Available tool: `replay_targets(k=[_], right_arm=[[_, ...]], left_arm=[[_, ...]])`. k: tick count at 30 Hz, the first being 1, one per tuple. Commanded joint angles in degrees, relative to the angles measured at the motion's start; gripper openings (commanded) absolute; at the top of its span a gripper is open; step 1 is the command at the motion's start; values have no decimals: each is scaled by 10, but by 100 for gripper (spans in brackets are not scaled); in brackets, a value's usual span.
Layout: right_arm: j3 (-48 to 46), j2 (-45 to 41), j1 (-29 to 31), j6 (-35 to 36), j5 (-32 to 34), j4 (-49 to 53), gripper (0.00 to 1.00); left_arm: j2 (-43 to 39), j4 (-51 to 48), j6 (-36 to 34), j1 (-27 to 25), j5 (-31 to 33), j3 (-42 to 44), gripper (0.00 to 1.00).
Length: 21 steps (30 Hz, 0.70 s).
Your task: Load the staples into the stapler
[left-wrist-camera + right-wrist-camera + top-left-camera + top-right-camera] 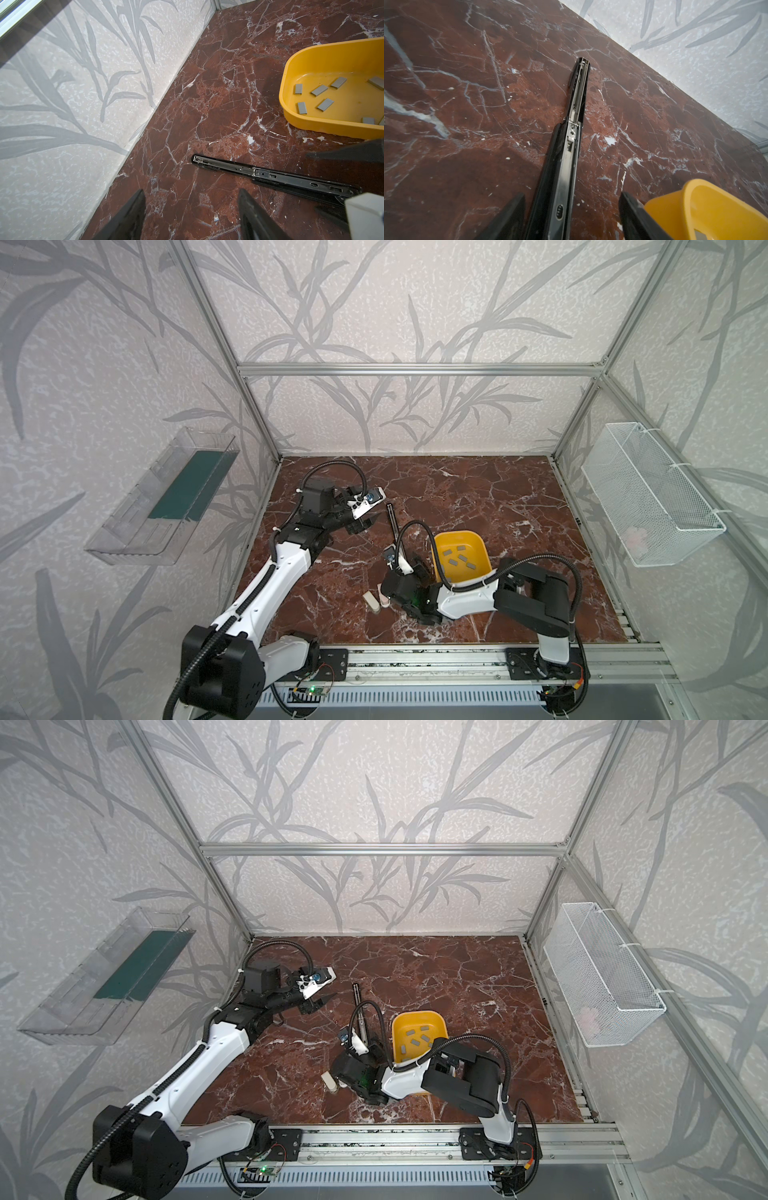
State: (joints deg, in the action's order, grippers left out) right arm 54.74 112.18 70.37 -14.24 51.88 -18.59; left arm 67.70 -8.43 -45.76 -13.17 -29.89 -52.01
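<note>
The left gripper (pixel 190 193) holds its fingers (pixel 128 216) wide and empty above the surface (pixel 207 104). Its wrist view shows staples (pixel 325 104) in the yellow tray (pixel 311 126), upper right. The right wrist view shows the right gripper (pixel 572 195), fingers wide, straddling the open stapler (pixel 571 145).

Far desk free, middle crowded

The back and right of the desk (pixel 478 489) lie bare. Mid-desk, the opened black stapler (pixel 391 518) lies flat between the left gripper (pixel 368 522) and the yellow tray (pixel 457 534). The right gripper (pixel 572 195) straddles its near end with a gap on each side. Two small staplers (pixel 372 601) block the front, beside the right arm.
</note>
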Motion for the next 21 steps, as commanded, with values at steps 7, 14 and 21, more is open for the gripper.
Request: replay_targets(k=[7,14,21], right_arm=[[22,-7,-23,-60,3,89,66],[23,-13,-24,-63,6,101,65],[0,-89,-23,44,-39,21,59]], left_arm=[[14,-22,-22,-5,-9,-8,70],[28,-34,-25,-18,-14,-12,69],[43,-53,107,-27,23,-56,68]])
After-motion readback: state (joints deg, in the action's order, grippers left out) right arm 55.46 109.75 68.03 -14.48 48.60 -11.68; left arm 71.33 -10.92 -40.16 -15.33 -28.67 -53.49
